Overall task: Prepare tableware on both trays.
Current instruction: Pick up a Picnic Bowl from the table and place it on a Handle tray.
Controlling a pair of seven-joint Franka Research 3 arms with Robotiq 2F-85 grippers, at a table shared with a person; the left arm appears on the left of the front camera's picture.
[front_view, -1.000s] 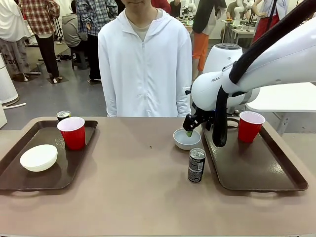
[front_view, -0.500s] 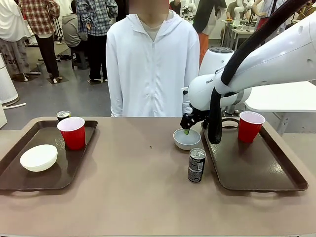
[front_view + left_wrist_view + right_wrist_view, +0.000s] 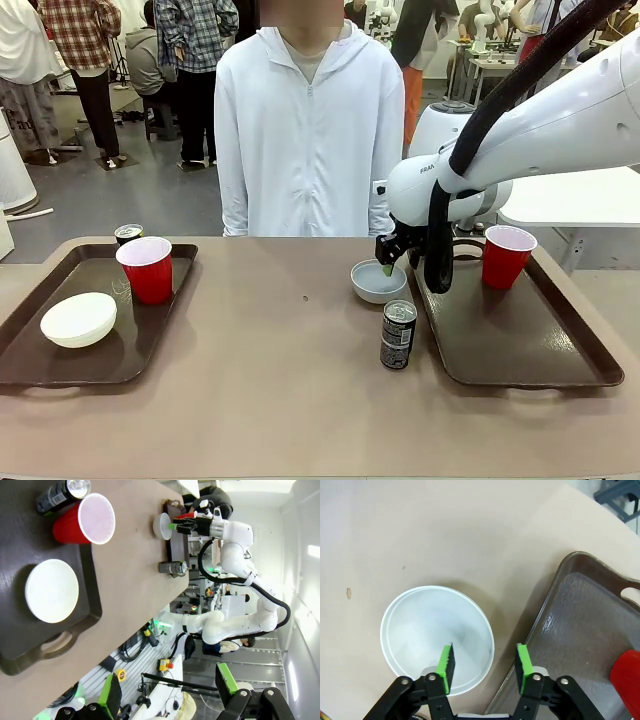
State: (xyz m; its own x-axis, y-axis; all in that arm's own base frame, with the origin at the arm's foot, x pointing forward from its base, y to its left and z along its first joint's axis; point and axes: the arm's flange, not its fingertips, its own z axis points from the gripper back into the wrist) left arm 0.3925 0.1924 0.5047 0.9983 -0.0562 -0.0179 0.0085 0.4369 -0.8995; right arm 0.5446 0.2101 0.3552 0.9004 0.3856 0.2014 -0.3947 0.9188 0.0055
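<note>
Bowl grab: right gripper, bottom centre of its wrist view, jaws apart astride the rim of pale grey bowl, one pad inside, one outside, not pinching yet. Best to pinch the rim squarely, lift level, and clear the raised lip of right tray just beside. Left gripper wide open, empty. Tan table smooth and matte; person at far edge, crowded hall behind.

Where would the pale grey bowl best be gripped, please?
Pinch the pale grey bowl by its thin rim beside the right tray, from above, one finger inside, one outside: it sits upright, too wide to span. The right gripper straddles that rim.
</note>
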